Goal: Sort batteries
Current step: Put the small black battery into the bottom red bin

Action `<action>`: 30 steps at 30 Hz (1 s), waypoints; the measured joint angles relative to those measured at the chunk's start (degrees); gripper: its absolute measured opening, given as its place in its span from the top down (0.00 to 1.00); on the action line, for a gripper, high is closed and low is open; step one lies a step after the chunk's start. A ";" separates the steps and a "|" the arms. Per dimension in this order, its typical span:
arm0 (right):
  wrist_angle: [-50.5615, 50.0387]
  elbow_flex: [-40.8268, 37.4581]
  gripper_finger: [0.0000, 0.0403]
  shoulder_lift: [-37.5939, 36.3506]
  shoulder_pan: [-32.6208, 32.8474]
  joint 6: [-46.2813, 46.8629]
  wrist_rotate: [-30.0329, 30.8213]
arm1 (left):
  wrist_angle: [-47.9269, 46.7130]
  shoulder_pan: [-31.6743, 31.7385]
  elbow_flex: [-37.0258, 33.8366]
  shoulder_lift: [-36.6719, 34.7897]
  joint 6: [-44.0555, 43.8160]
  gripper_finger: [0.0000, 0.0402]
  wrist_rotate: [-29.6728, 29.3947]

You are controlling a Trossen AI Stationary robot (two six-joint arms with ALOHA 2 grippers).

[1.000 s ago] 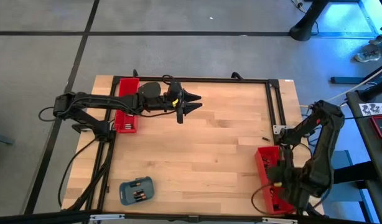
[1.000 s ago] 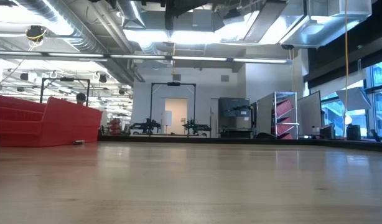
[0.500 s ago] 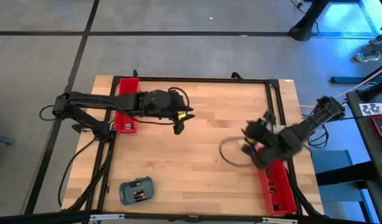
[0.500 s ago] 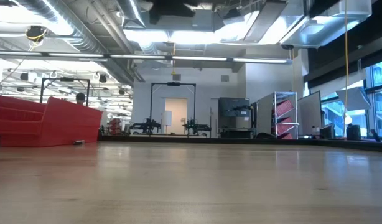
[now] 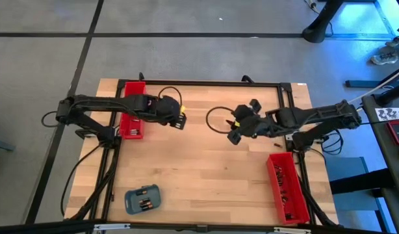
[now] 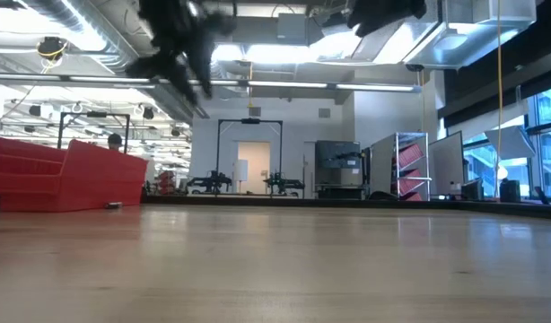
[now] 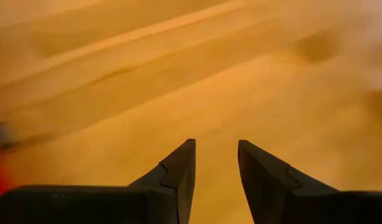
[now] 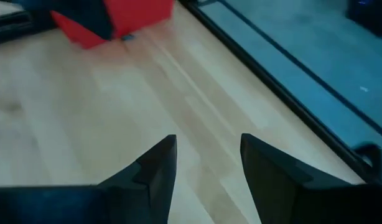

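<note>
Right tool (image 5: 233, 130) swung from the near red tray (image 5: 287, 195) to mid-table (image 5: 206, 162); left tool (image 5: 180, 121) drawn back. Both tools parted, empty. Batteries (image 5: 143, 204) in the blue tray (image 5: 130, 195): best approached from above, slowly.

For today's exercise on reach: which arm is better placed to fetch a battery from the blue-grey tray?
Probably the left. The blue-grey tray lies on the left gripper's side; the right gripper hangs mid-table, farther across. Both are open and empty.
</note>
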 joint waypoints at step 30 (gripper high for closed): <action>1.67 -0.01 0.55 0.02 -0.84 -0.96 -4.33 | -24.51 21.12 -9.39 20.15 23.76 0.71 -1.39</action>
